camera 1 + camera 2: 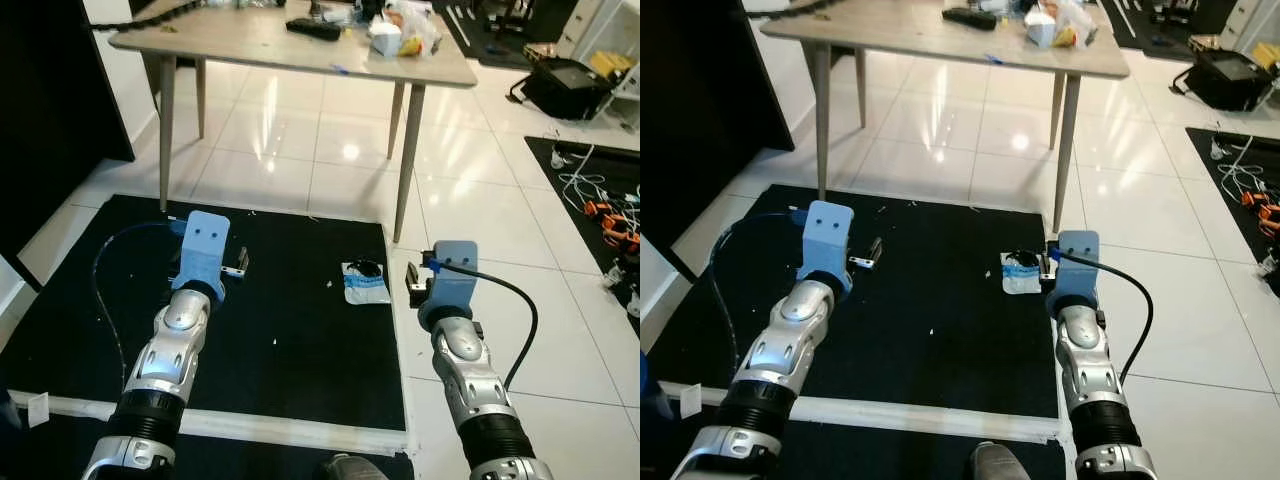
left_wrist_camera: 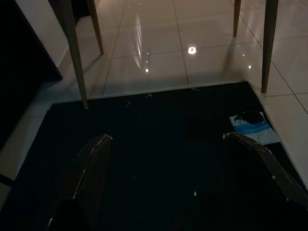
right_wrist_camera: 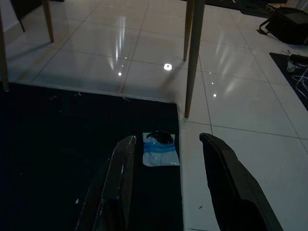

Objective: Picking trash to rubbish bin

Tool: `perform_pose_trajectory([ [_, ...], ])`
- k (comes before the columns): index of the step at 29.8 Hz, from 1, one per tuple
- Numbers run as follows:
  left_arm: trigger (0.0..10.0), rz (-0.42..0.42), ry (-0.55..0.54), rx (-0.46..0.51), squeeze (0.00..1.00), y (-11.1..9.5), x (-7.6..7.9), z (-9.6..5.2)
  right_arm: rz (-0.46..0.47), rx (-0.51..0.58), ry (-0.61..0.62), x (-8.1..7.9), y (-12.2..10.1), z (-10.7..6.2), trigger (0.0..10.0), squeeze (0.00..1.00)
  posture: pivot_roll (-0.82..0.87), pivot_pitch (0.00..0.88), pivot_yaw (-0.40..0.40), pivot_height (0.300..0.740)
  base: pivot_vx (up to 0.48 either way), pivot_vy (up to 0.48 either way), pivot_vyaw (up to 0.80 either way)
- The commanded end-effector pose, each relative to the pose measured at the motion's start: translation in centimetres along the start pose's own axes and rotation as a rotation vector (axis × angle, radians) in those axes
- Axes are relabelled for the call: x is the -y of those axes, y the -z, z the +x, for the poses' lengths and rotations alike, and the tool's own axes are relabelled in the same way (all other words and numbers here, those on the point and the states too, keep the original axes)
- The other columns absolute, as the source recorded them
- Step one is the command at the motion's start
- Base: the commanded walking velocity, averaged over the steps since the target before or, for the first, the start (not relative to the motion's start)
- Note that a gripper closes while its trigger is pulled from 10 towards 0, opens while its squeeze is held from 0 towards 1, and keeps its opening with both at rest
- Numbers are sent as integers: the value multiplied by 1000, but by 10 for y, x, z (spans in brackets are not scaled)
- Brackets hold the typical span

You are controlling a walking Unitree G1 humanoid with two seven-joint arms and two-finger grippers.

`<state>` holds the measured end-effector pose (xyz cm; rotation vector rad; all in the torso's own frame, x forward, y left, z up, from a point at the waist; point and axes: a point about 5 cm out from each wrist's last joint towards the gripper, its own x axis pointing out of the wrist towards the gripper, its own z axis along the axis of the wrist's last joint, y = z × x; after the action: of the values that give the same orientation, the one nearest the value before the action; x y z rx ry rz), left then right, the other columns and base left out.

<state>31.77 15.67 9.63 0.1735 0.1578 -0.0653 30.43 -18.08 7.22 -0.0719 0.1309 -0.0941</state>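
Observation:
A flat white and blue wrapper (image 1: 364, 282) with a dark crumpled end lies on the black mat (image 1: 290, 330) near its right edge; the right wrist view has the wrapper (image 3: 160, 149) just ahead of the fingers. My right gripper (image 3: 166, 149) hangs open above the mat's right edge, a little short of the wrapper, holding nothing. My left gripper (image 2: 166, 159) is open over the left half of the mat, well to the left of the wrapper (image 2: 254, 128).
A wooden table (image 1: 300, 45) stands behind the mat, its legs (image 1: 408, 160) at the mat's far corners, with clutter on top. White tiled floor (image 1: 480, 200) surrounds the mat. A black bag (image 1: 565, 85) and cables (image 1: 590, 185) lie at the right. A dark cabinet (image 1: 50, 110) stands at left.

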Motion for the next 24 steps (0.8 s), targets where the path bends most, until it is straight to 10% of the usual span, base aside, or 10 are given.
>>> perform_pose_trajectory([
  [1,10000,-8,21,3,0,2,5,-2,-7,3,0,2,0,0,10000,0,-51,0,-24,740,0,0,0],
  [24,10000,-37,41,19,0,0,7,-3,-11,4,-4,1,-1,2,10000,0,-48,1,-31,740,276,0,0],
])
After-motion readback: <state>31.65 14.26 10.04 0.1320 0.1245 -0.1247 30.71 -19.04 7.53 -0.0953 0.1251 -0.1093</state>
